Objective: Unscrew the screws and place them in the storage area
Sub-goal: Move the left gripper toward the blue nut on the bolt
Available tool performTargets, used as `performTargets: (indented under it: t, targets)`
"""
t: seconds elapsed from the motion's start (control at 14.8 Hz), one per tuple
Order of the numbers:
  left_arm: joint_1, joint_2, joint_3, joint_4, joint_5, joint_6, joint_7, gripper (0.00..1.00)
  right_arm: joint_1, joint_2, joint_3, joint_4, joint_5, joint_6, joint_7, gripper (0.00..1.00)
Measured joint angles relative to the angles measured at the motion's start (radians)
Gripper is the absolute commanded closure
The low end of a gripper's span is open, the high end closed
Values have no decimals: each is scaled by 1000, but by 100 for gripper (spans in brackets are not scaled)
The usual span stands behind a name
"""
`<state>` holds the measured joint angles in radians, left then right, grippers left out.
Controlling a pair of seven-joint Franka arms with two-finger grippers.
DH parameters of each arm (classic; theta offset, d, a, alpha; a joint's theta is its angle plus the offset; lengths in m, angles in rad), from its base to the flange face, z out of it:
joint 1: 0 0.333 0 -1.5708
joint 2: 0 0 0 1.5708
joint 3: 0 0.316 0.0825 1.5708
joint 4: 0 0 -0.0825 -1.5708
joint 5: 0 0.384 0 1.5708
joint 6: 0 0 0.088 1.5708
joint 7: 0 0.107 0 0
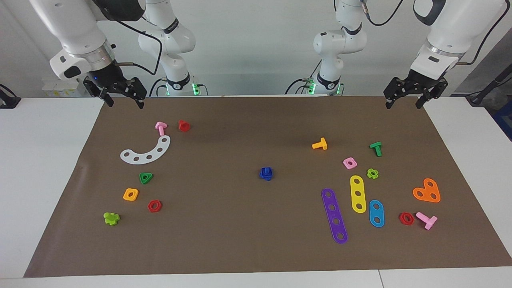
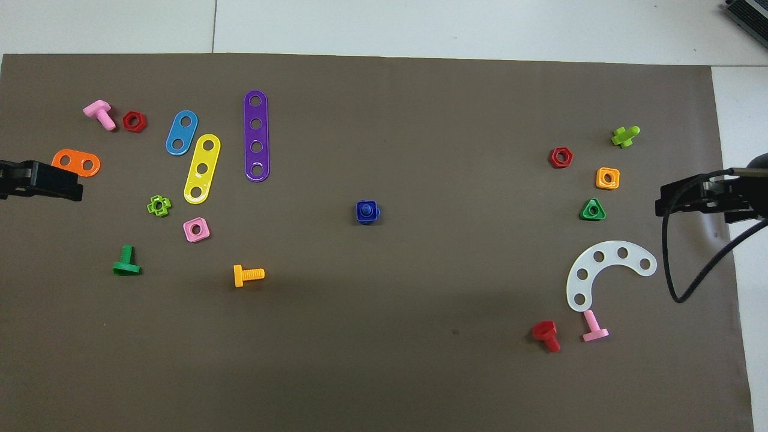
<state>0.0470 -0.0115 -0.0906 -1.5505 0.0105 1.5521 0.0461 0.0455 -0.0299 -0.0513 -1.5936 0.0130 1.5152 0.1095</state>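
Centrally, dark-blue bolt (image 1: pixel 266 173) alone on brown mat (image 1: pixel 240 248); left gripper (image 1: pixel 414 97), right gripper (image 1: pixel 120 93) fingers spread, empty.

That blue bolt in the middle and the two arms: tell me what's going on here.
Nothing is being handled at this moment. The dark-blue bolt sits alone at the middle of the brown mat, apparently seated in a blue nut. The left tool and the right tool both hang open over the mat, each at its own end, holding nothing. Coloured bolts, nuts and strips lie scattered toward both ends.
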Motion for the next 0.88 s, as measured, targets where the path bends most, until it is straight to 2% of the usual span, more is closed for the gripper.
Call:
performTargets:
  t: [0.34,0.88]
  targets:
    - [-88,13,-13,-23,6,0,-138,0,0,0,0,0,0,0,0,0]
    - [-92,14,-7,-25,8,0,-142,0,0,0,0,0,0,0,0,0]
